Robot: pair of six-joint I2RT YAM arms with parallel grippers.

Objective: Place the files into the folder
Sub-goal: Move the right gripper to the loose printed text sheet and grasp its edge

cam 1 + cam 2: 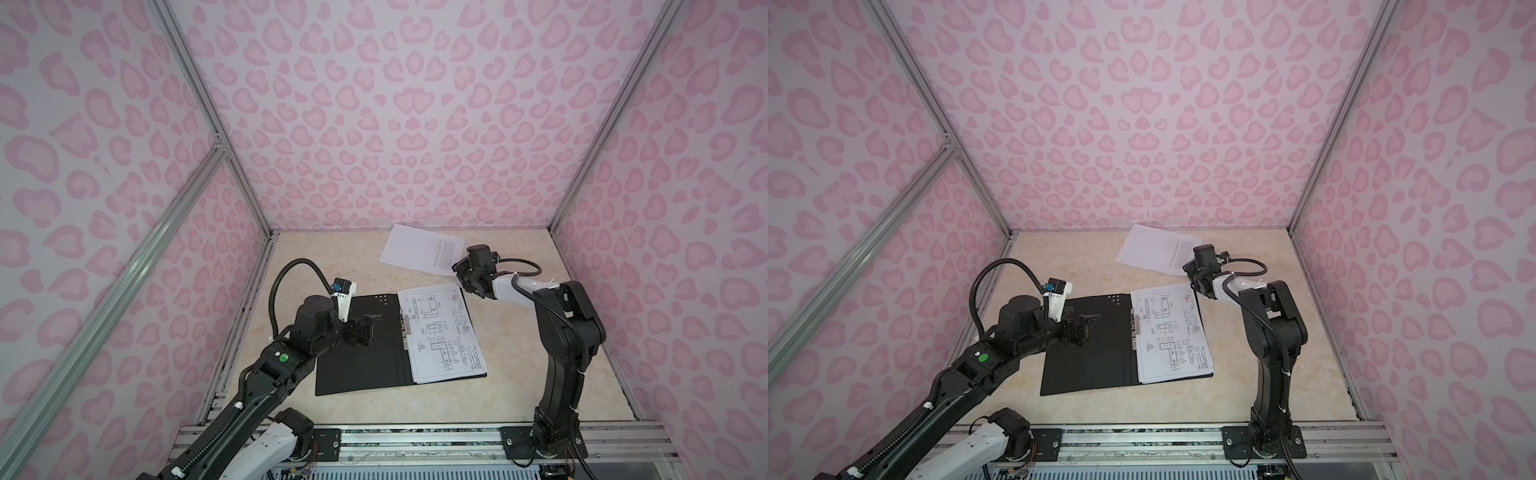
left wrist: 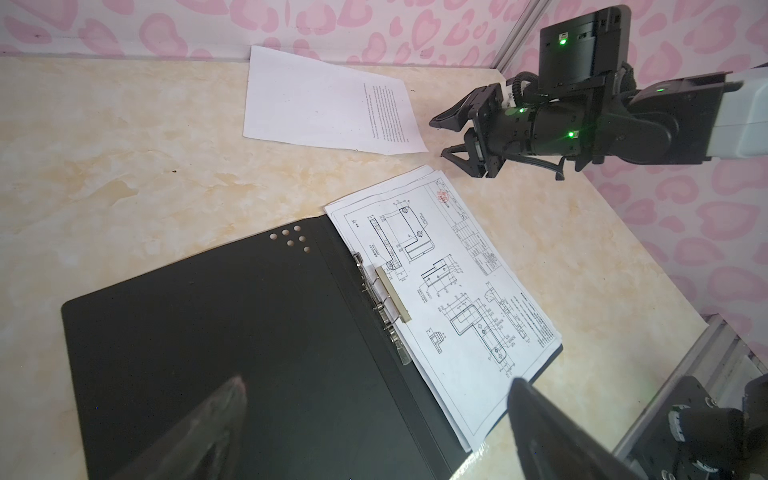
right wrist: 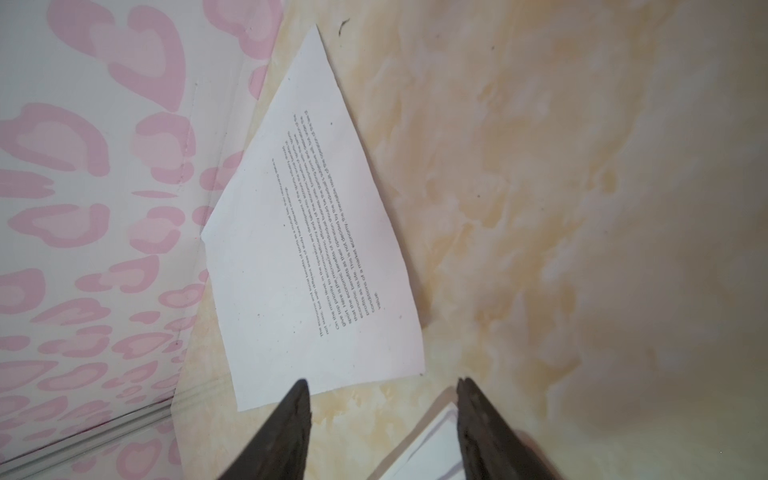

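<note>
The folder (image 1: 357,349) (image 1: 1088,357) lies open on the table in both top views, black inside up, with a metal spine clip (image 2: 386,299). A stack of files, a technical drawing on top (image 1: 444,332) (image 2: 457,282), rests on its right half. One more file, a white sheet with a text block (image 1: 415,249) (image 3: 291,249), lies apart by the back wall. My left gripper (image 1: 371,330) (image 2: 378,382) hovers open over the folder's bare left half. My right gripper (image 1: 460,277) (image 3: 383,381) is open and empty just off the loose sheet's near right corner.
Pink patterned walls (image 1: 415,124) enclose the beige marble table (image 1: 519,353) on three sides; the loose sheet's far edge lies against the back wall. An aluminium rail (image 1: 415,440) with the arm bases runs along the front edge.
</note>
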